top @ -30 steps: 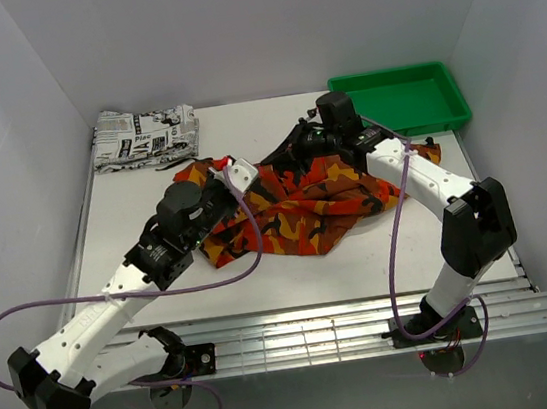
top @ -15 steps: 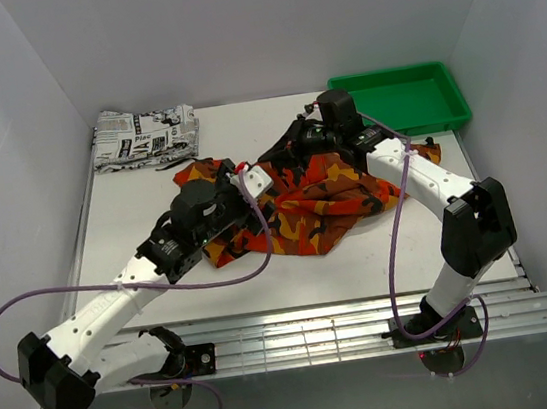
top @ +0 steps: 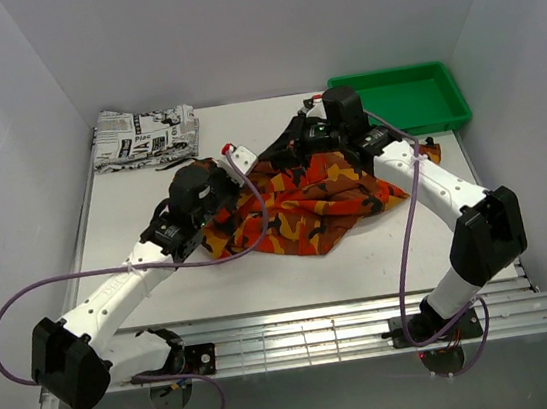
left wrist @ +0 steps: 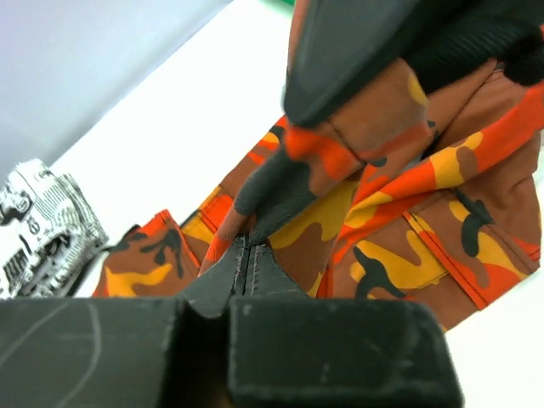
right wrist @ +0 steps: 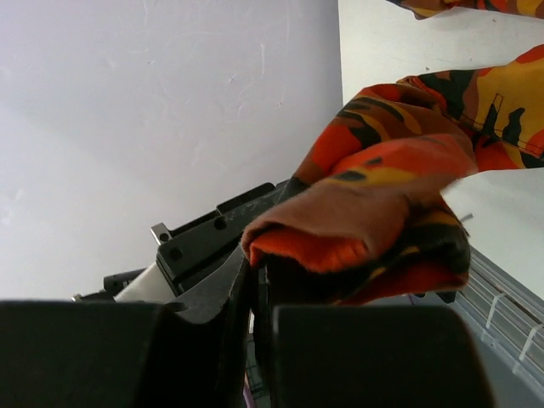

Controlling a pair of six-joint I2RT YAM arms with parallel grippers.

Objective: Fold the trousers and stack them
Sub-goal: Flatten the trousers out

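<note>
You have a white table (top: 362, 263) boxed in by 3 plain white walls (top: 250, 26), evenly lit.

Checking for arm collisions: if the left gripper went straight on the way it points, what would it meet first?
Past the orange camouflage cloth trousers it grips, the left gripper likely meets the black right gripper; depth unclear.
</note>
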